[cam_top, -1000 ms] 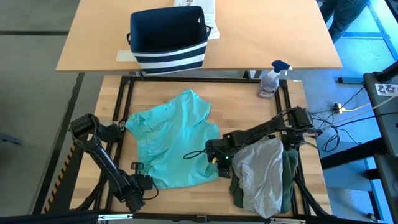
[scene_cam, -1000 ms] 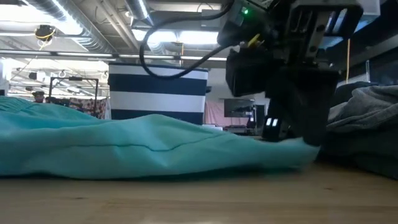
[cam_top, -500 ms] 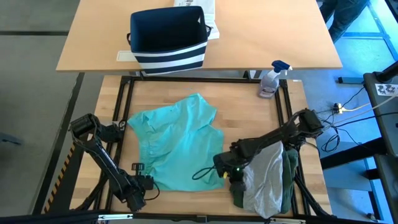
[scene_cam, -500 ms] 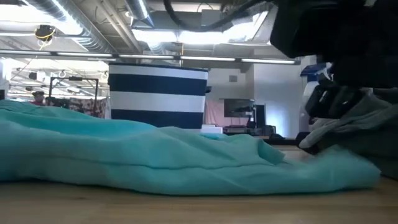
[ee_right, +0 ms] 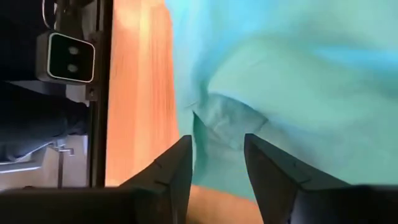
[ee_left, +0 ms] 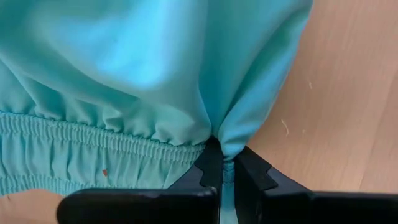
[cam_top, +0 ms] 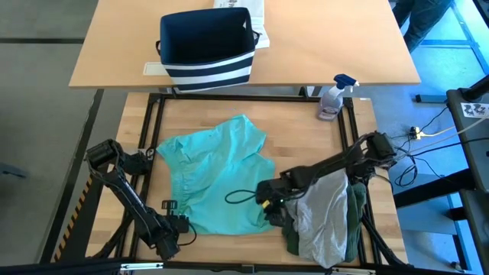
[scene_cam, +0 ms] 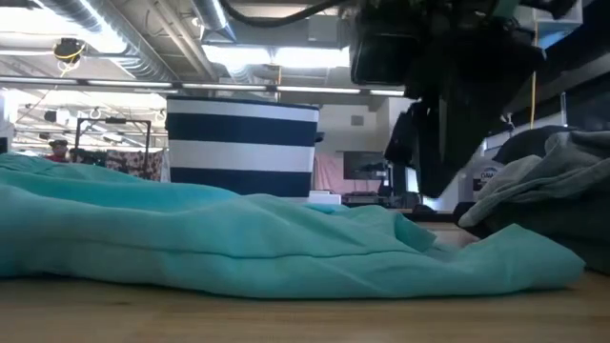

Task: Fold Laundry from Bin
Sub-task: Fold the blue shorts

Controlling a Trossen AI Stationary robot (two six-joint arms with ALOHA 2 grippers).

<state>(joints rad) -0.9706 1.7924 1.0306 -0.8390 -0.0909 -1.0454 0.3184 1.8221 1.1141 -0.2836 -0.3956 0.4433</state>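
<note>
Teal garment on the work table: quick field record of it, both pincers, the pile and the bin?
garment: teal garment spread on the wooden table, crumpled
left pincer: shut on the garment's near edge beside the elastic waistband
right pincer: open, above the garment's right edge, holding nothing
pile: grey garment over dark green garment, at the table's right
bin: striped bin on the far table

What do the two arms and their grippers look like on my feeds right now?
Both arms are dark, jointed, tubular links. The right arm trails a loose black cable loop beside its blocky wrist, where a small yellow-green spot shows. The right gripper has two dark, wedge-shaped fingers. The left gripper has matching dark angular fingers on a black body.
</note>
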